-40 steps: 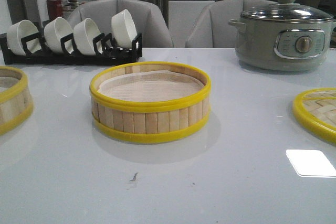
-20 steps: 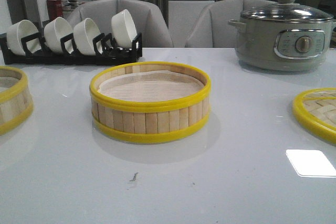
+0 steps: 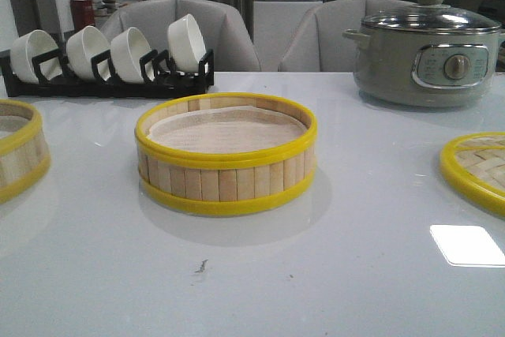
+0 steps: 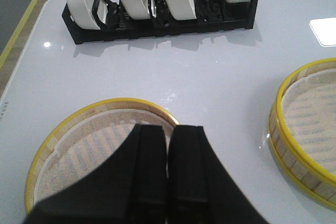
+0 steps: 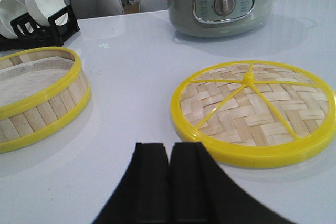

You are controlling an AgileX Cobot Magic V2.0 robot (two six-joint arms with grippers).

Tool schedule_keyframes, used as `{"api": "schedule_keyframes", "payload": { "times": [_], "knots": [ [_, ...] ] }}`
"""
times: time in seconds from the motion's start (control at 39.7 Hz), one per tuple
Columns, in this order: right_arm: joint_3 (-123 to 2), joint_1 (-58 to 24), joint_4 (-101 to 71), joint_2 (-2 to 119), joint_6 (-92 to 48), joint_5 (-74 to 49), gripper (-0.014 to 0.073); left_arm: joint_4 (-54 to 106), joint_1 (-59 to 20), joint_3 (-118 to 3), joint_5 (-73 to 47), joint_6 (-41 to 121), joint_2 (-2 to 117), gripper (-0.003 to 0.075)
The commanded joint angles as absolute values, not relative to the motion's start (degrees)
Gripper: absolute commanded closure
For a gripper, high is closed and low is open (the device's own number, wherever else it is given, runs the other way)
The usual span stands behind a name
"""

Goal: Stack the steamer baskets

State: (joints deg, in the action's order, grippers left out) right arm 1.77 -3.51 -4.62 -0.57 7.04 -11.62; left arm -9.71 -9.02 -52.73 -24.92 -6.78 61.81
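1. 2 steamer baskets, not stacked yet. The centre basket [image 3: 226, 154] sits mid-table; the left basket [image 3: 17, 150] is at the table's left edge, cut off in the front view, well apart from the centre one.
2. Left gripper [image 4: 168, 182] hangs over the left basket [image 4: 102, 156], jaws pressed together, nothing between them. Right gripper [image 5: 169, 182] likewise clenched and empty, hovering over bare table [image 5: 126, 66] between the centre basket [image 5: 37, 95] and the woven lid [image 5: 252, 111].
3. Step in hand, by my read — left arm picks the left basket to carry it onto the centre one.
4. To do it well: spread the jaws first, then straddle the rim wall with 1 finger inside and 1 outside. Grip on the slats between the yellow bands, not on the liner.
5. Lift level, clear of the centre rim, then centre it before lowering — rings are alike, so an offset leaves it tilted.
6. Keep clear of the bowl rack [image 4: 163, 6] behind. The lid and the electric pot [image 3: 426, 49] are not part of this step.
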Motion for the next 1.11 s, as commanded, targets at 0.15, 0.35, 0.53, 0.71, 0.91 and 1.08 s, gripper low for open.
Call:
{"api": "schedule_keyframes", "payload": {
  "times": [0.15,0.35,0.53,0.71,0.91,1.08],
  "knots": [
    [0.8,-3.4,-4.5,-1.8,7.0,-5.4,0.0568,-10.1,-9.4,-54.9,-21.4,-7.1,61.0,0.0636],
    [0.8,-3.6,-6.7,-1.8,9.5,1.6,0.0568,-10.1,-9.4,-54.9,-21.4,-7.1,61.0,0.0636],
    [-2.9,-4.0,-7.1,-1.8,11.1,4.0,0.0568,-10.2,-9.4,-54.9,-21.4,-7.1,61.0,0.0636],
    [-20.0,-4.1,-6.8,5.3,11.6,-15.3,0.0568,-11.9,-9.4,-54.9,-21.3,-7.1,61.0,0.0636],
    [-34.9,-4.1,-6.2,26.7,11.6,-21.2,0.0568,-12.2,-9.4,-54.9,-21.5,-7.1,61.0,0.0636],
    [-41.2,-4.1,-6.2,38.9,11.6,-24.9,0.0568,-12.0,-9.4,-54.9,-22.6,-7.1,61.0,0.0636]
  ]
}}
